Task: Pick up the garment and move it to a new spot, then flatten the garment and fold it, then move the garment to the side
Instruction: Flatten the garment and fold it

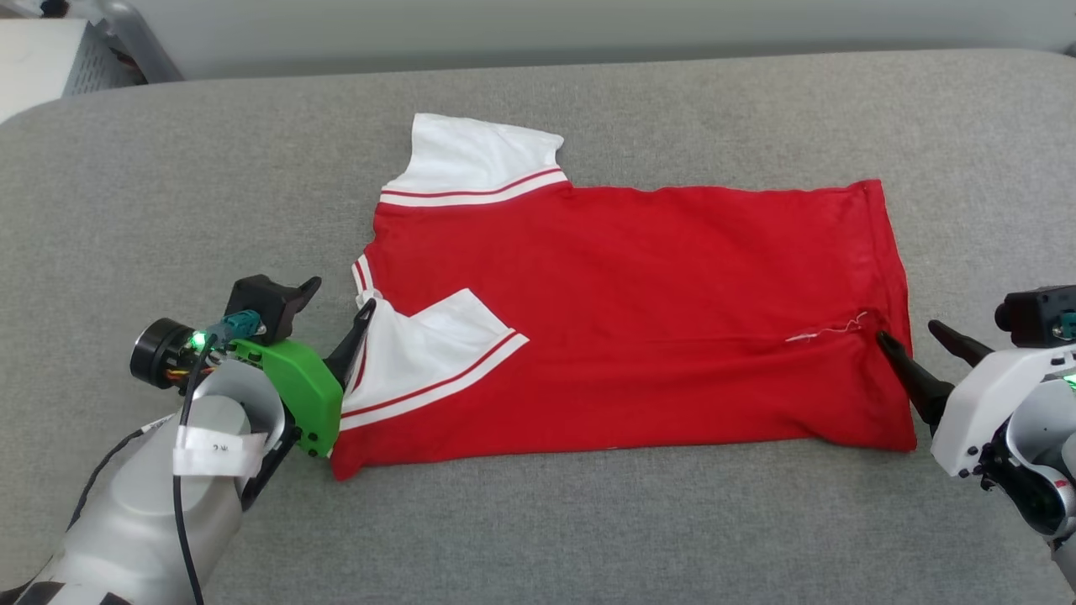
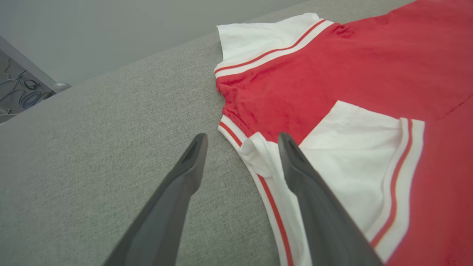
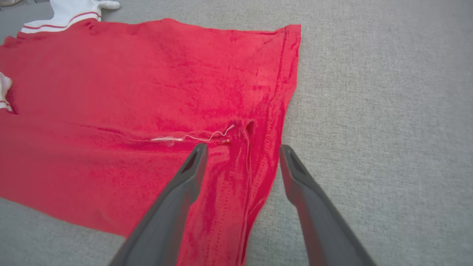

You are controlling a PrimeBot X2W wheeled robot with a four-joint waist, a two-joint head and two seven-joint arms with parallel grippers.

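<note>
The garment (image 1: 630, 311), red with white sleeves and red-striped trim, lies flat across the grey padded surface (image 1: 756, 109). Its near long edge is folded over, so one white sleeve (image 1: 437, 353) rests on the red body. My left gripper (image 1: 342, 294) stands open at the garment's left end. In the left wrist view my left gripper (image 2: 242, 136) straddles the striped collar edge (image 2: 231, 131). At the hem on the right, my right gripper (image 1: 907, 330) is open. In the right wrist view my right gripper (image 3: 242, 146) straddles the hem (image 3: 266, 155), beside a loose white thread (image 3: 192, 137).
The grey surface extends well beyond the garment on all sides. A white perforated object (image 1: 50, 59) stands off its far left corner. Cables (image 2: 22, 94) hang beyond the surface's edge in the left wrist view.
</note>
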